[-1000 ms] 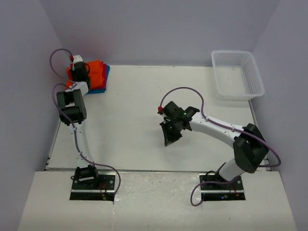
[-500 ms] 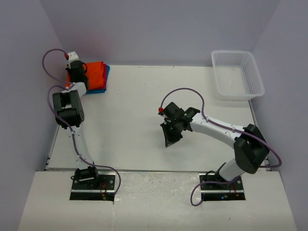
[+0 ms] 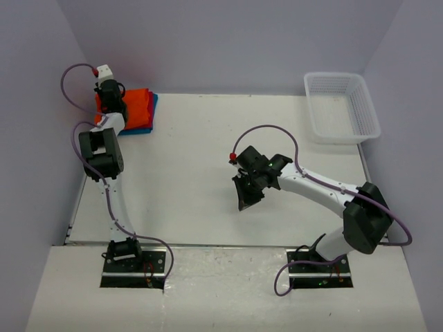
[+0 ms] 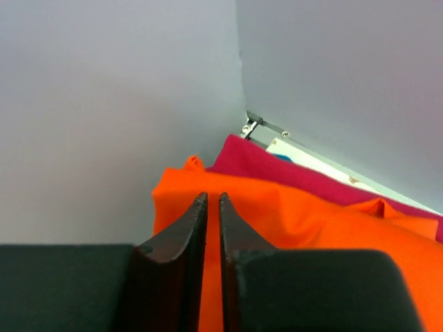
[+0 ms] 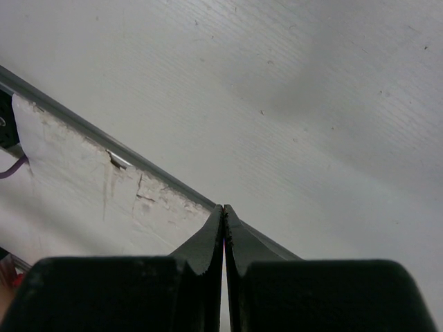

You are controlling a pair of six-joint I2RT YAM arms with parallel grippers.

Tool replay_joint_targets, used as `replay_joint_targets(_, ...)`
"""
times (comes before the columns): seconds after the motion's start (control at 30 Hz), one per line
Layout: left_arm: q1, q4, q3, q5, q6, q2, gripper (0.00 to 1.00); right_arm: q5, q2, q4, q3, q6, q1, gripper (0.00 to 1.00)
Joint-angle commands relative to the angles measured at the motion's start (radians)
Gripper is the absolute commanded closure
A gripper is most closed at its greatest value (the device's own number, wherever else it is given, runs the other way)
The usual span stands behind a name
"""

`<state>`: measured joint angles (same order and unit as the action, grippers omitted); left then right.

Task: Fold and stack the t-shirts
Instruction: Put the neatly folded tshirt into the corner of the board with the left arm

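The t-shirts lie folded in a stack at the table's far left corner: orange t-shirt [image 3: 140, 99] on top, red t-shirt [image 3: 148, 109] under it, blue t-shirt [image 3: 142, 129] at the bottom. In the left wrist view the orange t-shirt [image 4: 297, 221] fills the lower middle, with the red t-shirt [image 4: 277, 164] behind it. My left gripper [image 4: 213, 196] hangs over the stack's left end, its jaws parted by a narrow slit through which orange cloth shows. Over the bare table middle, my right gripper [image 3: 241, 202] points down, shut [image 5: 223, 206] and holding nothing.
A white mesh basket [image 3: 342, 107] stands at the far right corner. The left wall and back wall meet right behind the stack, close to my left wrist. The table's metal front edge [image 5: 104, 135] shows in the right wrist view.
My left wrist has drawn back and up toward the far left corner, and its jaws have parted a little. The right arm has hardly moved.
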<state>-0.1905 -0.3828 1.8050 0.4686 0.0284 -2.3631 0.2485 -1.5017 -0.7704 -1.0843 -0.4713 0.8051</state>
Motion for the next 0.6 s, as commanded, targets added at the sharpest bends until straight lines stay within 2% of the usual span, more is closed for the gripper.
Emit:
replay_joint_targets(0.0, 0.003, -0.045, 0.117, 0.007, -0.057, -0.090, 0.85, 0.000, 0.031, -0.023, 0.000, -0.003, 0.006, 1.00)
replay_joint_targets(0.1, 0.002, -0.073, 0.163, -0.019, -0.071, -0.145, 0.74, -0.011, 0.037, -0.035, 0.003, -0.004, 0.006, 1.00)
replay_joint_targets(0.3, 0.000, -0.191, 0.166, -0.038, -0.088, -0.212, 0.65, 0.005, 0.034, -0.029, 0.006, -0.010, 0.006, 1.00)
replay_joint_targets(0.43, 0.000, -0.272, 0.180, -0.021, -0.107, -0.248, 0.51, 0.015, 0.038, -0.026, 0.009, -0.013, 0.006, 1.00)
replay_joint_targets(0.5, 0.000, -0.376, 0.153, -0.036, -0.125, -0.252, 0.43, 0.015, 0.035, -0.027, 0.009, -0.015, 0.006, 1.00)
replay_joint_targets(0.57, 0.003, -0.454, 0.151, -0.053, -0.145, -0.268, 0.41, 0.023, 0.023, -0.015, 0.018, -0.018, 0.006, 1.00)
